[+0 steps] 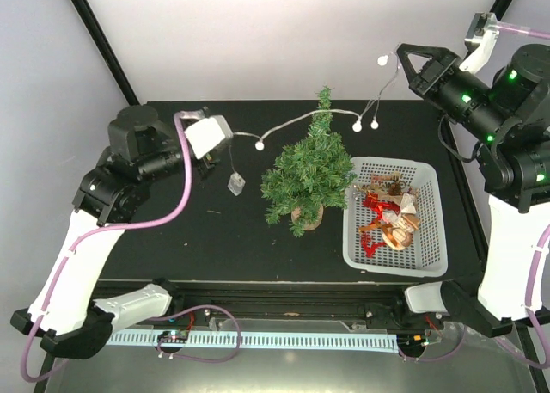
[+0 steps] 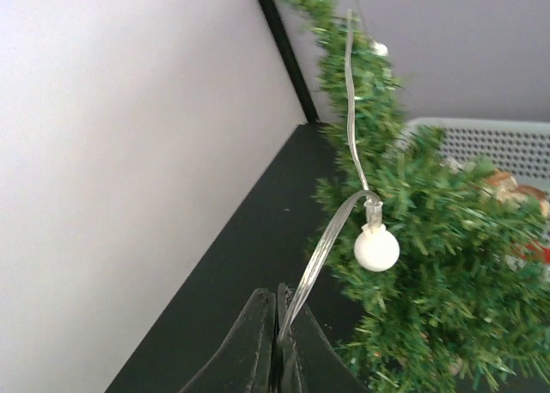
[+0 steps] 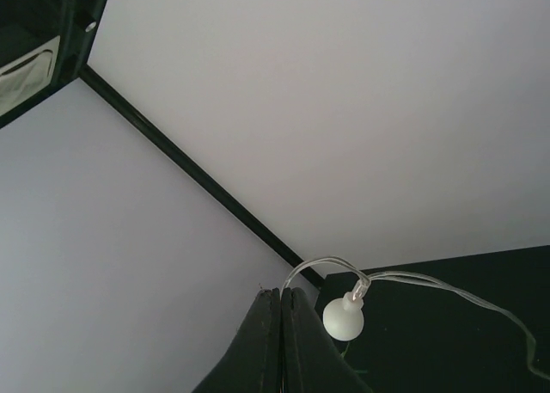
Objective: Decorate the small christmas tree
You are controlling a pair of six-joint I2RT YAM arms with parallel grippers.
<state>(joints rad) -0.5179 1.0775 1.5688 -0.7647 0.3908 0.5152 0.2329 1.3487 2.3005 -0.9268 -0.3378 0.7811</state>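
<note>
Miniature, bushy, dark-green small christmas tree (image 1: pixel 308 174) upright on its round tan base near the middle of the black table (image 1: pixel 215 238), just left of a white plastic lattice basket (image 1: pixel 434 230) holding red and tan ornaments (image 1: pixel 388 217). Clear-wired string of round white bulb lights (image 1: pixel 292 125) draped across the thin treetop and stretched between both arms. Raised left of the tree, left gripper (image 2: pixel 277 328) with black fingers pressed together on the wire, one bulb (image 2: pixel 376 248) hanging just past them in the air left of the branches. High at the far right, right gripper (image 3: pixel 281 328) likewise clamped on the wire, another bulb (image 3: pixel 344 321) just beside its tips. Small clear plastic piece (image 1: pixel 235 183) on a strand below the left gripper; hanging or resting on the table, cannot tell.
</note>
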